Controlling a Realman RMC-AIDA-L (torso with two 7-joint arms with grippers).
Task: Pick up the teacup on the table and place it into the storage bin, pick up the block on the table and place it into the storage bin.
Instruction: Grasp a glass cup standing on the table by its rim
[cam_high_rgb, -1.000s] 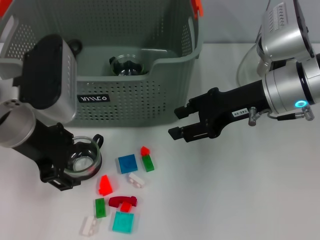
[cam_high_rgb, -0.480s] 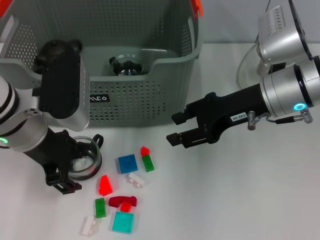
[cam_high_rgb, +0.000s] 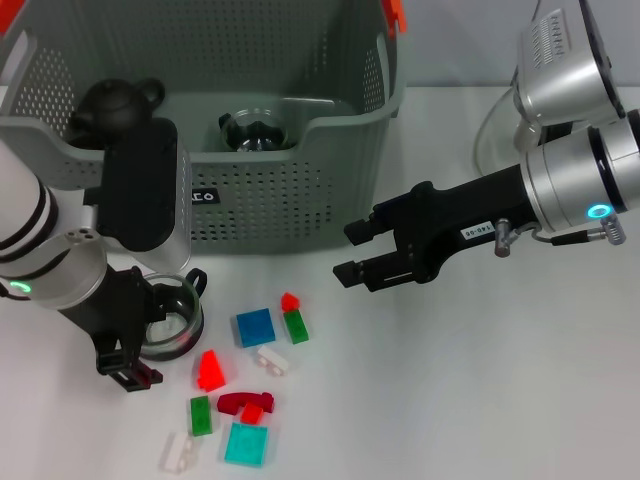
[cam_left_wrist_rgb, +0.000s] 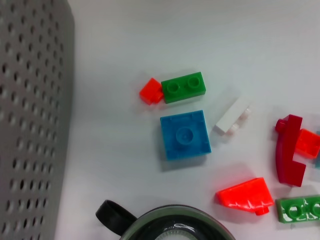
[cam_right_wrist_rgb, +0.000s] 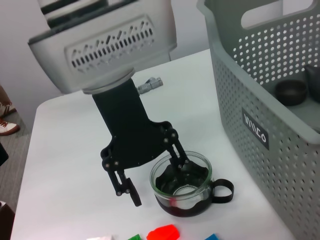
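Spread wide, our left gripper (cam_right_wrist_rgb: 150, 172) fingers are straddling the glass teacup's (cam_high_rgb: 168, 318) rim, one inside, one outside, on the white table (cam_high_rgb: 480, 400). Just beside it, coloured blocks (cam_high_rgb: 254, 327) are lying scattered. Our right gripper (cam_high_rgb: 347, 252) is hovering parted above the table. Farther off, the grey storage bin (cam_high_rgb: 250, 190) is holding another glass cup (cam_high_rgb: 255, 131) and a black teapot (cam_high_rgb: 115, 100).
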